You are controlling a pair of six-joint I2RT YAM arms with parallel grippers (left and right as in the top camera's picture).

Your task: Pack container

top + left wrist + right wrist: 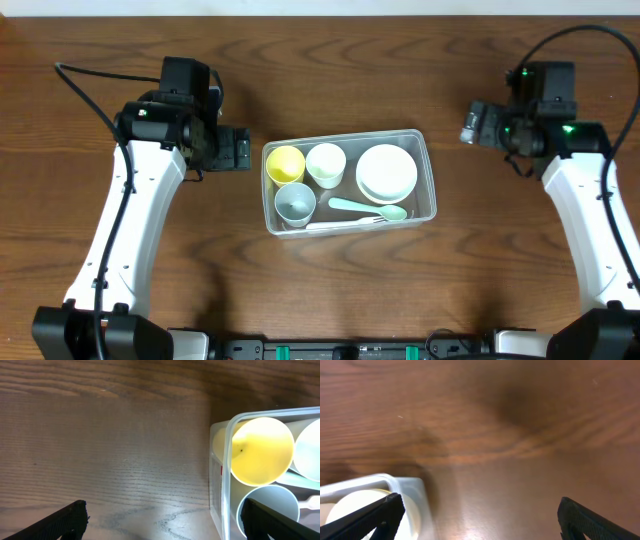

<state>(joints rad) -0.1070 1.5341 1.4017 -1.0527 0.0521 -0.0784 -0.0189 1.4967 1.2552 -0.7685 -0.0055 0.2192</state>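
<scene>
The clear plastic container (428, 170) stands at the table's middle. In it are a yellow cup (285, 163), a white cup (325, 163), a grey-blue cup (294, 202), stacked white bowls (387, 172) and a mint spoon (365, 209). My left gripper (240, 151) is open and empty, just left of the container's left wall. In the left wrist view the container's rim (226, 455), the yellow cup (262, 450) and the grey-blue cup (267, 505) show, with the open gripper (165, 520) over bare wood. My right gripper (478, 124) is open and empty, up right of the container (415, 487).
The dark wooden table (330, 70) surrounds the container. Black cables run from both arms near the back corners. The arm bases stand at the front edge.
</scene>
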